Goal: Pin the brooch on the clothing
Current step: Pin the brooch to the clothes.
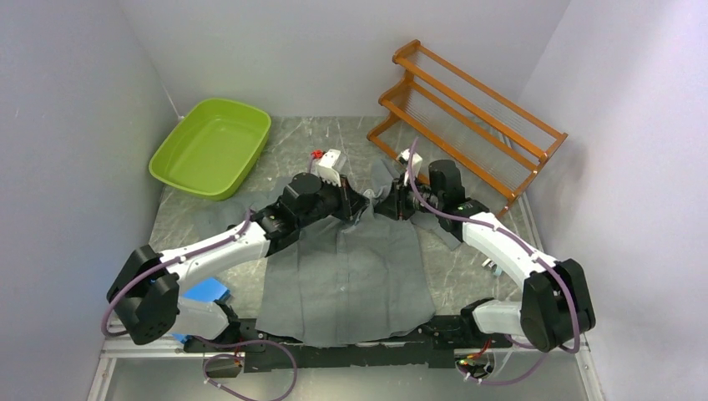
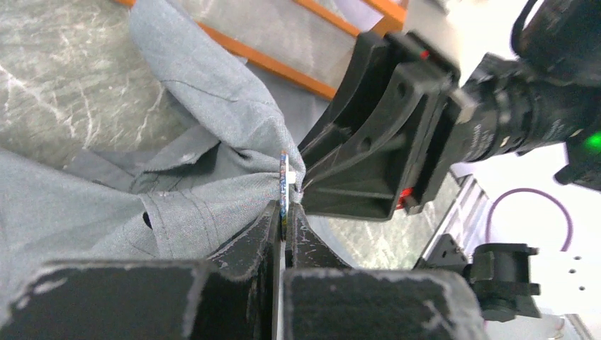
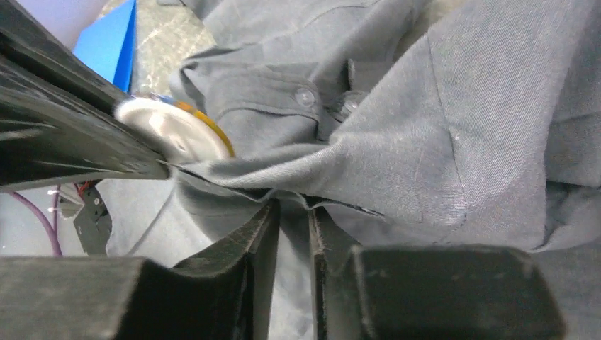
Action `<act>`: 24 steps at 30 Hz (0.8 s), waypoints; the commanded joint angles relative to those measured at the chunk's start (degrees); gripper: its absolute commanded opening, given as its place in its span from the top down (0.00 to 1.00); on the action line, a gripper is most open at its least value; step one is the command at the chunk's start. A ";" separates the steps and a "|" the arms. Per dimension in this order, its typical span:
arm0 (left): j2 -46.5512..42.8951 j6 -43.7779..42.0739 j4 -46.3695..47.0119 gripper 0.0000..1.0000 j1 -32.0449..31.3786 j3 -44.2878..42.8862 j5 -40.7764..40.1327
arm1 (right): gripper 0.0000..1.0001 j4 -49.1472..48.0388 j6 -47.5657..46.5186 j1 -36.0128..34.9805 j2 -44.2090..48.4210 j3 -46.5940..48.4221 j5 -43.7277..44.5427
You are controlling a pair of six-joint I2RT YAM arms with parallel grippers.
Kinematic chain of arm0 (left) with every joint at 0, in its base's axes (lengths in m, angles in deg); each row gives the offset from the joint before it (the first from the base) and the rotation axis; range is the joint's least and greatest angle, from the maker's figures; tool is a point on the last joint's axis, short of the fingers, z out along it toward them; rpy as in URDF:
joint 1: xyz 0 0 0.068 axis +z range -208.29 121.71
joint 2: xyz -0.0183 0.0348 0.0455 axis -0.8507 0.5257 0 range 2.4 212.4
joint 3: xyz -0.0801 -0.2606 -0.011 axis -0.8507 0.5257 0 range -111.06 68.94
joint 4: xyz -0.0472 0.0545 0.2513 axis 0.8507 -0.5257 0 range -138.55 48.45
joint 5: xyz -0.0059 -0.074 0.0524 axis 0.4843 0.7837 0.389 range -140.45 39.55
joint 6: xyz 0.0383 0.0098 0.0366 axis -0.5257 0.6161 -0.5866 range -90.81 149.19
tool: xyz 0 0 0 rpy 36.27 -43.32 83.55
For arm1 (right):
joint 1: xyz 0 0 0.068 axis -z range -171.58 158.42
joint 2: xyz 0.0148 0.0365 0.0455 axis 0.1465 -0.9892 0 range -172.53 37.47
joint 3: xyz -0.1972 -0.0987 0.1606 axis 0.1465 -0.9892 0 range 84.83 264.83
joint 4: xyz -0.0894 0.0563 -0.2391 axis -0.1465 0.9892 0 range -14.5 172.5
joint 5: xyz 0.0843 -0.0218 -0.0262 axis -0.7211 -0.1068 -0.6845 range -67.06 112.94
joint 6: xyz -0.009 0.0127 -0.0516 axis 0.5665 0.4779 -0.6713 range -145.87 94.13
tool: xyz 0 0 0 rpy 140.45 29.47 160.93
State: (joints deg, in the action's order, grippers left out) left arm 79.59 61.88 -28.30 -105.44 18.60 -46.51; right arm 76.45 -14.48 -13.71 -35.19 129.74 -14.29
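The clothing (image 1: 351, 276), a dark-grey buttoned shirt, lies spread on the table between the arms, its collar end lifted into a peak. My left gripper (image 2: 285, 209) is shut on the brooch (image 2: 283, 185), a thin round disc seen edge-on and pressed against the raised cloth (image 2: 205, 184). In the right wrist view the brooch (image 3: 173, 131) shows a pale face with an orange rim, partly hidden by the left gripper's black finger (image 3: 57, 134). My right gripper (image 3: 292, 205) meets it from the other side, jaws narrow, with a fold of the shirt (image 3: 397, 142) loose between the tips.
A green plastic tub (image 1: 213, 146) stands at the back left. At the back right a wooden rack (image 1: 467, 117) leans by the wall. A blue object (image 1: 207, 292) lies by the left arm's base. Pale walls close in both sides.
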 commanded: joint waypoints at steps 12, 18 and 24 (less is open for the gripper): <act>-4.81 -0.85 2.21 0.97 3.44 0.75 8.16 | 0.04 -6.92 1.68 -0.02 14.81 -1.14 1.15; -5.28 -4.45 6.89 0.98 3.60 2.43 16.17 | 0.10 -14.95 9.24 3.08 12.46 1.75 -8.79; -5.55 -5.38 9.89 0.97 3.57 2.73 21.66 | 0.31 -21.19 11.58 3.23 6.26 3.09 -18.22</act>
State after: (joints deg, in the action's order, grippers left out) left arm 76.44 58.18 -25.10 -101.86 21.15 -31.23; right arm 63.73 -5.89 -10.56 -26.03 130.67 -23.54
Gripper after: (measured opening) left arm 0.057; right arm 0.732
